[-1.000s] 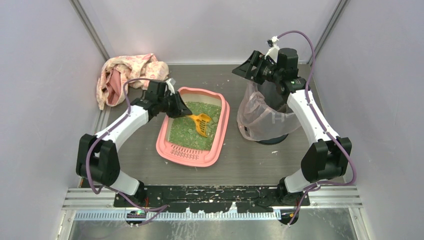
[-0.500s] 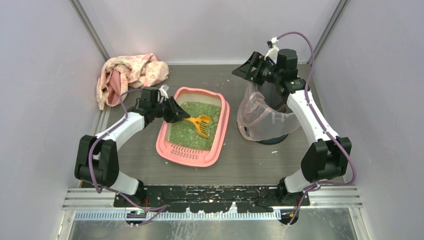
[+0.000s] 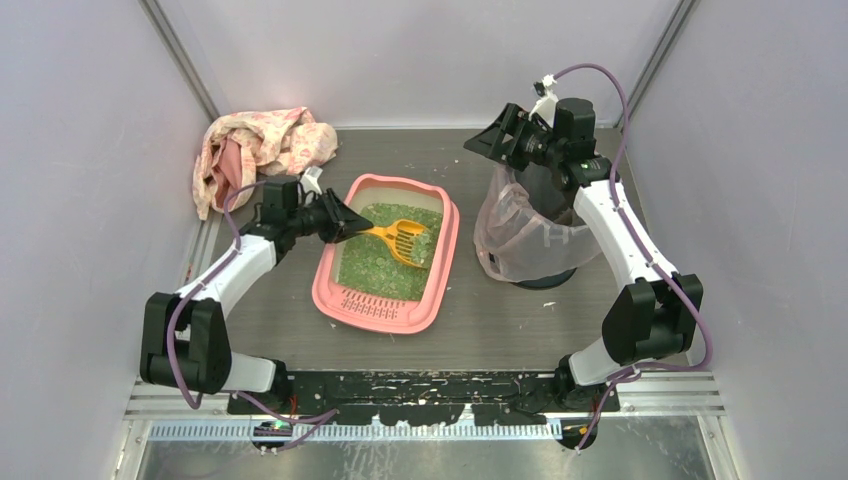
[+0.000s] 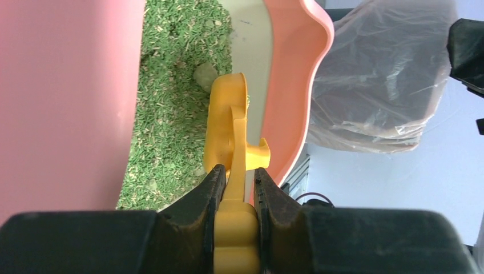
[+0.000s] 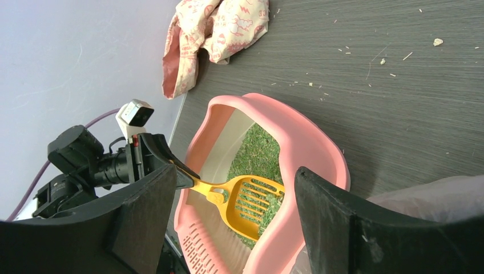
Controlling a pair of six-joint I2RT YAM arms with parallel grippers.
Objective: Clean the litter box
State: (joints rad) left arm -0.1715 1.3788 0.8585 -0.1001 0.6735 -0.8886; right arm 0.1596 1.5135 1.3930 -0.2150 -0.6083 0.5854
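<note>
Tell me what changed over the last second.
The left gripper, shut on the orange scoop, drew back leftward, swinging the scoop's head toward the right wall of the litter box. The right gripper, open by the bagged bin, the box and the cloth stayed put.

Smooth, faintly glossy pink plastic for the litter box (image 3: 449, 255); rough, matt green granules (image 3: 370, 265) inside. Shiny yellow plastic for the scoop (image 3: 403, 240) above those. Thin, crinkled translucent film for the bag (image 3: 515, 235) right of the litter box; soft printed cloth (image 3: 260, 145) behind-left; matt wood-grain tabletop (image 3: 500, 320) beneath.
</note>
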